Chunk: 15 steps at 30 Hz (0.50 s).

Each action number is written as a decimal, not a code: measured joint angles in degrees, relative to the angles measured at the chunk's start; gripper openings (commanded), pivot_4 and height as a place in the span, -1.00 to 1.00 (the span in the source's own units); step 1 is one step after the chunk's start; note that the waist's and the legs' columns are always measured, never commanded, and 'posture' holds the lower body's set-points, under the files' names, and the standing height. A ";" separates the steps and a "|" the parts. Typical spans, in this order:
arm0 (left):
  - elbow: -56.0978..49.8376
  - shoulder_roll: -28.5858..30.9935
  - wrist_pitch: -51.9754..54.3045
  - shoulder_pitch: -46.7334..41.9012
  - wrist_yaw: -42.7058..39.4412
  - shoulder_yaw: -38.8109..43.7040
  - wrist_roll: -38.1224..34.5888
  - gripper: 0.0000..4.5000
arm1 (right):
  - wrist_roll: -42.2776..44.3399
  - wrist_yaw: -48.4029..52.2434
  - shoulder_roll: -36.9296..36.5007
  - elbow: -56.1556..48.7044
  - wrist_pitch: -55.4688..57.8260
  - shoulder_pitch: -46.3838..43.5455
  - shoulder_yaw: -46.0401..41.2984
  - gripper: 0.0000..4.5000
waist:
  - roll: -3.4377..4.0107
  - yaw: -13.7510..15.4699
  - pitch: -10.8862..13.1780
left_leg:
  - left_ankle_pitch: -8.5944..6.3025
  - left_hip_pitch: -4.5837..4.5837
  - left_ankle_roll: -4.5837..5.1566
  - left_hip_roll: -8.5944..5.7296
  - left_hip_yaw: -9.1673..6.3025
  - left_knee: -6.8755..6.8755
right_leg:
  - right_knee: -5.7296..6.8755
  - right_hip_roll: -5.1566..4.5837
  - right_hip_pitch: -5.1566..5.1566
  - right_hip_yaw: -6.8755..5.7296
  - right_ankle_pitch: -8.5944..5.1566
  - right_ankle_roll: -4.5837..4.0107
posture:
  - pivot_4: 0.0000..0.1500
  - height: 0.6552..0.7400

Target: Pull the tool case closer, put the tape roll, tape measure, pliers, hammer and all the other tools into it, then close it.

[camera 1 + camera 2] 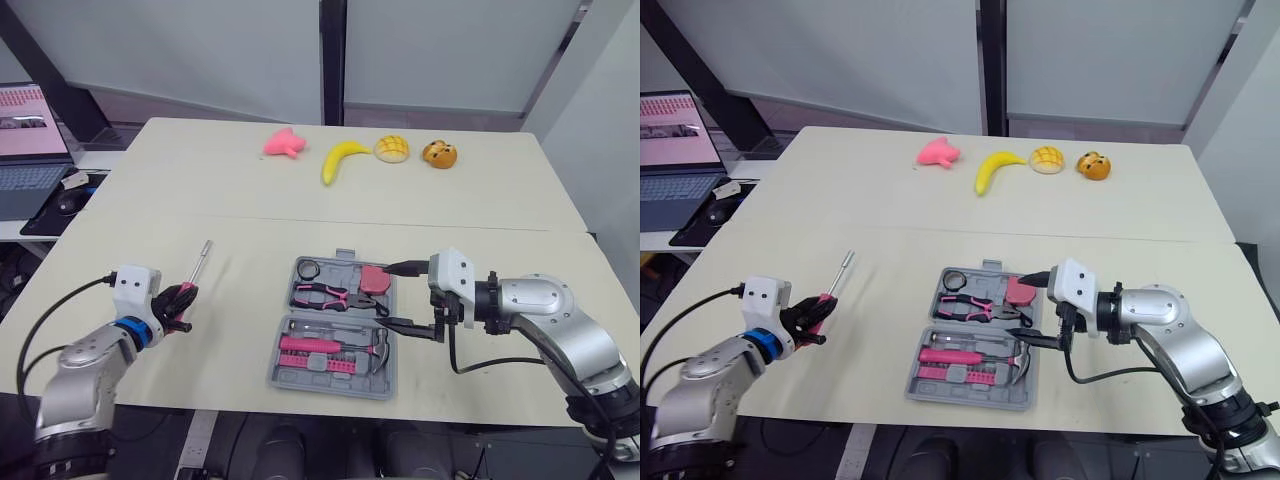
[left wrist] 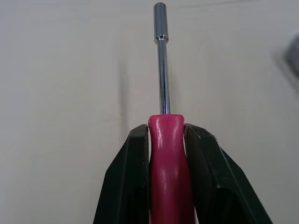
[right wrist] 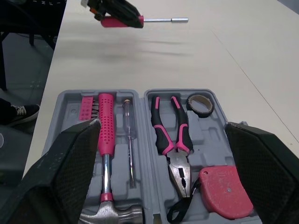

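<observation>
No brand or label can be read on any tool, and the writing on the laptop [image 1: 28,130] screen, on a side desk off the robot's left, is too small to make out. The grey tool case [image 1: 325,384] lies open and flat on the beige table [image 1: 240,210], its front wall close to the table's near edge. Its far half holds the tape roll [image 1: 308,268], the pliers [image 1: 330,296] and the red tape measure [image 1: 374,279]. Its near half holds the hammer [image 1: 320,346], a slim screwdriver [image 3: 129,144] and a pink strip of bits [image 3: 87,108]. The left gripper [image 1: 178,303] is clamped on the pink handle of a nut driver [image 2: 162,70], with both black fingers [image 2: 133,177] pressed flat against it. The steel shaft points away toward the far side, and the tool is raised off the tabletop over its own shadow. Bare table lies between this gripper and the case's left wall. The right gripper [image 1: 400,298] hangs at the case's right edge with its fingers spread wide and nothing between them, one near the tape measure and one near the hammer head. Beyond a seam across the table, well clear of the case, a pink toy [image 1: 283,144], a banana [image 1: 342,158] and two buns [image 1: 391,149] sit in a row.
</observation>
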 measured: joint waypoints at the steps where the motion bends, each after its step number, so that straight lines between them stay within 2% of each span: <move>1: -1.69 0.59 -0.44 0.49 -2.15 -0.71 -0.42 -0.67 | 0.00 0.04 -0.43 -0.13 0.00 0.14 -0.41 1.00 | 0.03 0.01 0.02 | 0.00 0.00 0.00 -0.03 0.02 0.00 | 0.00 -0.02 0.00 0.01 0.01 0.02 | 1.00 1.00; 3: -4.87 2.76 -1.94 1.72 -6.94 -3.25 -0.55 -0.67 | 0.17 0.61 -1.79 -1.42 -0.02 1.43 -1.18 1.00 | 0.01 -0.01 0.02 | 0.00 -0.01 0.01 0.03 -0.01 0.00 | 0.00 0.04 -0.01 -0.02 0.01 0.02 | 1.00 1.00; 6: -10.36 10.26 -7.88 2.59 -17.23 -11.48 2.97 -0.67 | 0.04 4.00 -7.98 -2.45 -0.61 5.67 -2.34 1.00 | 0.05 0.09 0.05 | -0.01 -0.03 0.01 0.02 0.02 -0.01 | -0.05 0.05 -0.01 0.00 0.00 0.02 | 1.00 1.00; 7: -11.59 11.13 -8.96 2.55 -19.17 -13.04 3.58 -0.67 | 0.01 4.76 -9.04 -2.51 -0.61 6.23 -2.40 1.00 | 0.08 0.02 0.07 | -0.01 0.00 0.02 0.02 0.08 -0.02 | -0.08 0.05 0.00 0.04 0.00 0.02 | 1.00 1.00; 10: -12.79 12.01 -10.65 -1.40 -23.79 -19.80 6.29 -0.67 | 0.20 6.94 -11.83 -4.50 -0.61 8.81 -2.66 1.00 | 0.12 -0.14 0.09 | 0.00 0.00 0.03 0.09 0.07 0.01 | -0.05 0.16 -0.02 0.06 -0.01 0.03 | 1.00 1.00; 15: -13.82 11.92 -11.08 -6.37 -26.82 -28.02 10.26 -0.67 | 0.33 8.46 -14.84 -6.43 -0.32 12.49 -3.61 1.00 | 0.13 -0.36 0.09 | 0.00 0.00 0.04 0.11 0.09 0.05 | -0.02 0.19 -0.03 0.10 -0.02 0.05 | 1.00 1.00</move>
